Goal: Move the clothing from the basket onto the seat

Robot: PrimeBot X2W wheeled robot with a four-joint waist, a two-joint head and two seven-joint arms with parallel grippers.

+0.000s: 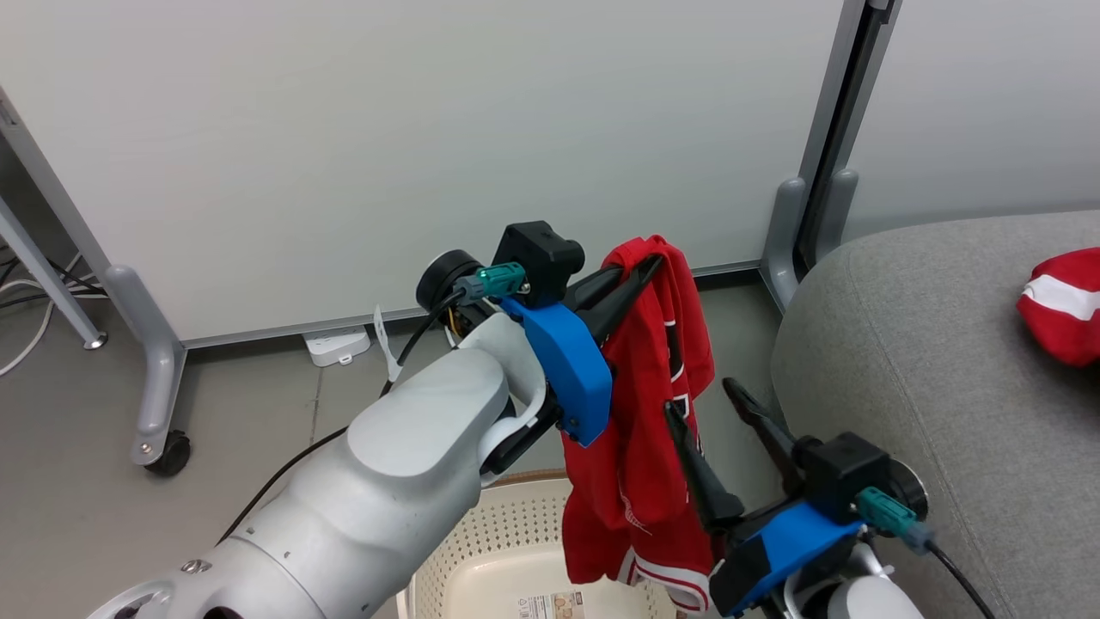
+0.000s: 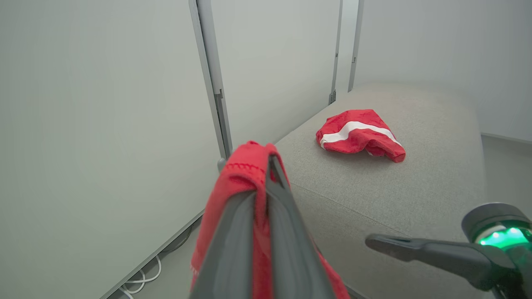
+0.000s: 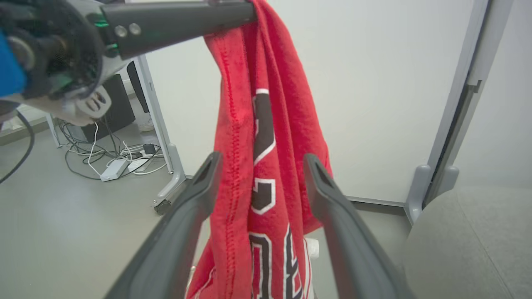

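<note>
The left end effector point(image 2: 269, 164) pinches a red garment point(image 2: 239, 176) while a striped garment point(image 2: 357, 135) lies on the grey seat point(image 2: 415, 191).

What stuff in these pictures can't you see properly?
Head view: the basket is cut by the bottom edge and covered by the hanging red garment and the left arm; what's inside cannot be told.
Head view: the striped garment on the seat is cut by the right edge.
Right wrist view: the hanging red garment's print is broken by folds and the bottom edge.
Head view: the basket's label is too small.
</note>
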